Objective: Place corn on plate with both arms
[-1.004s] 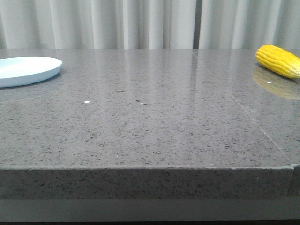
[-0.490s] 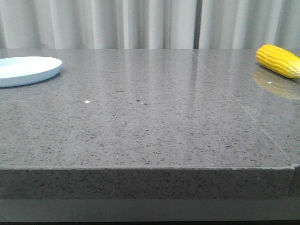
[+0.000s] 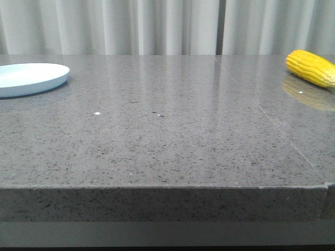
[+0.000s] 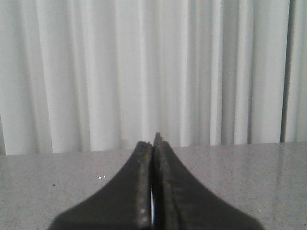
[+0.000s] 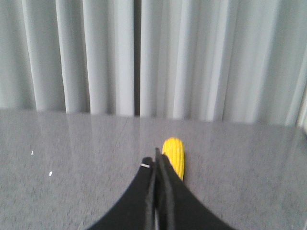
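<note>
I see both my left gripper (image 4: 152, 143) and right gripper (image 5: 156, 160) pressed closed and empty, the corn (image 5: 174, 156) just beyond the right one.

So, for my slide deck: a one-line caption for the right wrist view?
Shut right gripper points at the yellow corn lying beyond it on the grey table.

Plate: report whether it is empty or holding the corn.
Empty. The plate sits bare at the table's far left; the corn lies on the table at far right.
</note>
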Tool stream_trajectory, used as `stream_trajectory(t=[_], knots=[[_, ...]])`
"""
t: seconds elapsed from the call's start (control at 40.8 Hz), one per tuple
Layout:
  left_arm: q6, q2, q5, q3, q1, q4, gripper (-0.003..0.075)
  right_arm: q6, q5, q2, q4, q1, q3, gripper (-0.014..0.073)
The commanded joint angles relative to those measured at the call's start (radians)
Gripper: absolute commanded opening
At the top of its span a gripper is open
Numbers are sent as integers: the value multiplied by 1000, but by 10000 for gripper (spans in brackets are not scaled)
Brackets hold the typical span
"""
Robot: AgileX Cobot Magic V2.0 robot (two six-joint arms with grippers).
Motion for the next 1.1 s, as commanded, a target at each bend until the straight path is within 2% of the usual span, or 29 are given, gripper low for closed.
stream_trajectory(t=[0.0, 0.294, 0.686, 0.735, 0.784, 0.882, 0.955, 1.029, 1.078], knots=[[-1, 94, 29, -111, -1, -28, -20, -5, 26, 109, 4, -5, -90, -67], [-1, 301, 103, -154, -1, -28, -20, -5, 67, 336, 4, -5, -116, -67], [-1, 464, 137, -154, -1, -28, -20, -5, 72, 482, 4, -5, -116, -63], [-1, 482, 142, -154, -1, -28, -19, -5, 72, 492, 4, -5, -116, -46], [-1, 498, 149, -154, -1, -28, -8, -5, 74, 501, 4, -5, -116, 7], [-1, 528, 178, -154, -1, -28, 128, -5, 74, 506, 4, -5, -116, 253], [-1, 544, 187, -154, -1, -28, 312, -5, 71, 506, 4, -5, -116, 451], [-1, 546, 187, -154, -1, -28, 495, -5, 70, 506, 4, -5, -116, 572], [-1, 546, 187, -154, -1, -28, 558, -5, 68, 506, 4, -5, -116, 615]])
